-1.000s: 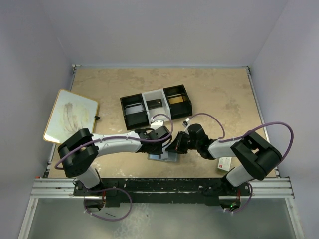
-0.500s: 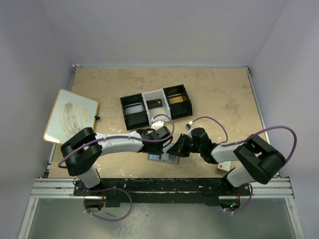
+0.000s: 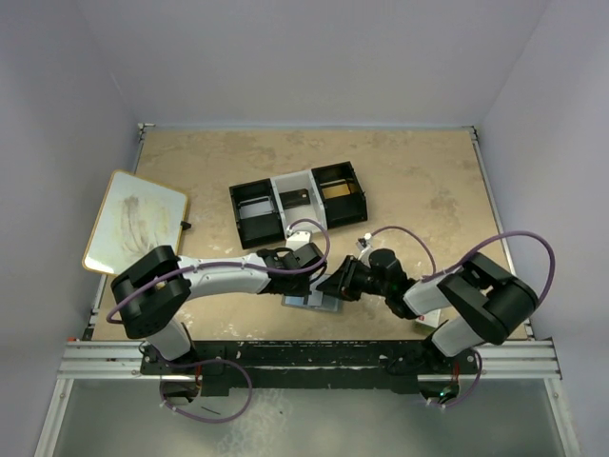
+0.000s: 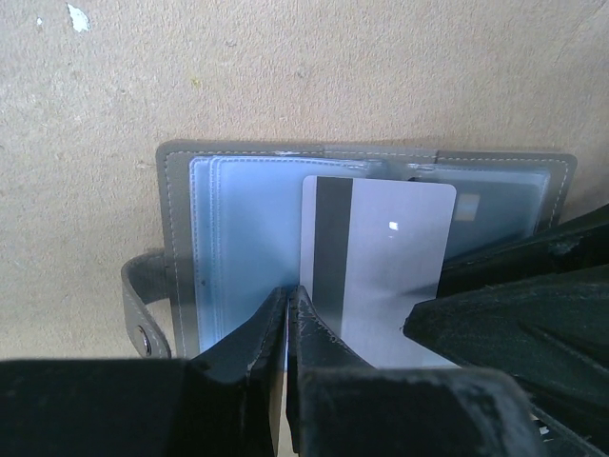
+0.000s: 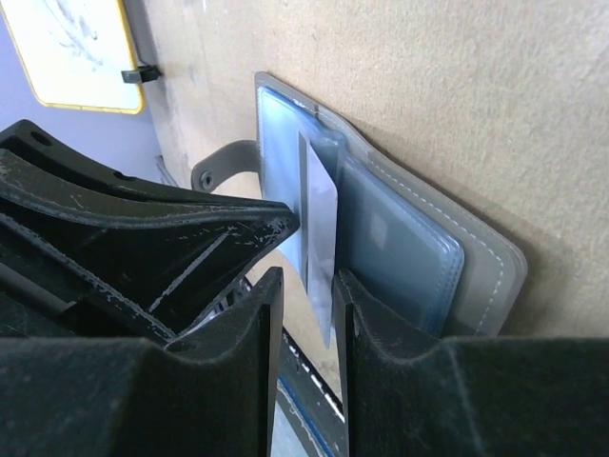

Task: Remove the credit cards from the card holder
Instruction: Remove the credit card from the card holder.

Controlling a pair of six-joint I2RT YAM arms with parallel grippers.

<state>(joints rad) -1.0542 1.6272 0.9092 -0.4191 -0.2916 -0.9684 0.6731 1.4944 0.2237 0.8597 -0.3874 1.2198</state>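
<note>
The card holder [image 4: 249, 228] lies open on the worktop [image 3: 419, 181], inner face up. It sits close to the near edge, at about 6 o'clock on the surface, right between the two arms. Its grey outer cover frames pale blue-grey clear sleeves, and a closing strap [image 4: 138, 305] with a snap curls out from its side.

One card [image 4: 390, 257], pale grey with a dark magnetic stripe, sticks partway out of the sleeves, tilted up off the holder.

The left end effector [image 4: 288, 319] has its two fingers pressed fully together. The tips sit on the holder's inner face just beside the striped edge of the card. I cannot tell whether anything is pinched between them.

The right end effector [image 5: 306, 286] comes in from the 3 o'clock side with its fingers parted. The card stands edge-on in the gap between them, which is far wider than the card is thick, so it has no grip on the card.

A black-and-white three-compartment tray [image 3: 285, 186] sits at 12 o'clock from the holder, well apart from it. A yellow-rimmed white board [image 3: 133, 221] rests at the worktop's 9 o'clock edge.
</note>
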